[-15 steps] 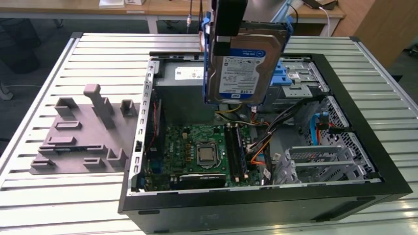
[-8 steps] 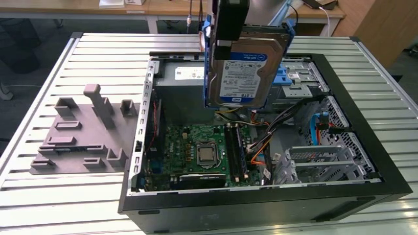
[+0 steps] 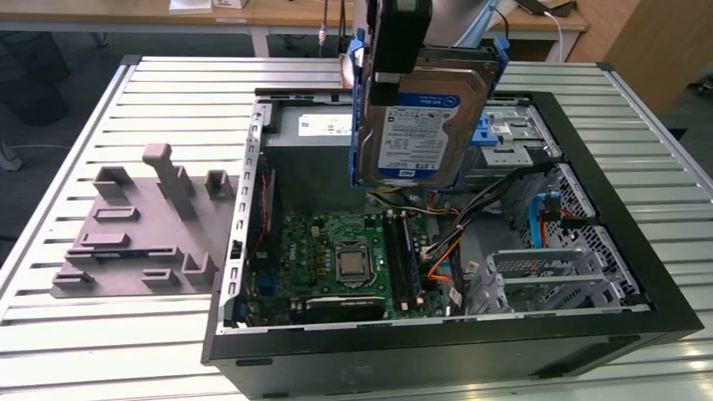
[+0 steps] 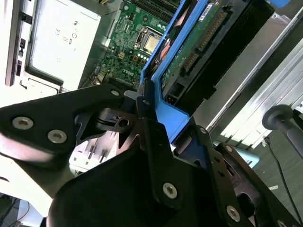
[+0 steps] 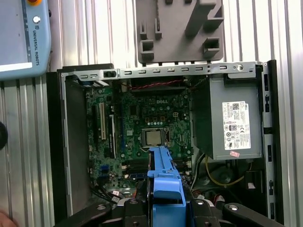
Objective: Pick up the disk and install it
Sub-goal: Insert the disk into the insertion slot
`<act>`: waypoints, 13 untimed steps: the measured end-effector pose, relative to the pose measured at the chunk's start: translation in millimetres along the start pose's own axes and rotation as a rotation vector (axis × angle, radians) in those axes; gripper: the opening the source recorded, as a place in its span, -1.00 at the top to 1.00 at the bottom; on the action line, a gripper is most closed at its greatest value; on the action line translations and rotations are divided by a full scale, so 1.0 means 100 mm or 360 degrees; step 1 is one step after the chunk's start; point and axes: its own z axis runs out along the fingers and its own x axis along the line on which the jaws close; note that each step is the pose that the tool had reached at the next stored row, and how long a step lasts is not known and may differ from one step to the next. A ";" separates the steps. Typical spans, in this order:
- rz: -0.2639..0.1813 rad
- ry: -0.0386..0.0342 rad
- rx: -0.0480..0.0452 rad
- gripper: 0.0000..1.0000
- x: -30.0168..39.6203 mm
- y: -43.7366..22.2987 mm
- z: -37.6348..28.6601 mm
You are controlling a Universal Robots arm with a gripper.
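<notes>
**Holding the disk (image 3: 422,125) above the open computer case (image 3: 446,368)**

Gripping it by the blue frame (image 5: 164,177), with the hand (image 3: 386,88) clamped shut. Hanging upright over the circuit board (image 3: 346,251), clear of the bench (image 3: 167,92). Well apart from the grey block (image 3: 134,225) near the bench's edge at the exterior view's left.

A black open-sided computer case (image 3: 446,359) lies on the ribbed metal table (image 3: 89,117). A grey plastic fixture block (image 3: 134,234) sits on the table just beside the case, at the exterior view's left. Inside the case a green motherboard (image 3: 334,251) lies flat. A grey metal power supply box (image 3: 317,129) sits farther back, and perforated metal drive cages (image 3: 557,276) stand at the exterior view's right. The black tool (image 3: 385,83) clamps the flat silver disk (image 3: 418,134), in its blue plastic carrier frame, on edge above the case's interior.
</notes>
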 end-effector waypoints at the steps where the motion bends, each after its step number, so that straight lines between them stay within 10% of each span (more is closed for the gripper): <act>1: 0.0000 0.0000 0.0000 0.27 0.003 -0.003 0.003; 13: -0.0001 -0.0001 0.0003 0.27 0.095 -0.050 0.042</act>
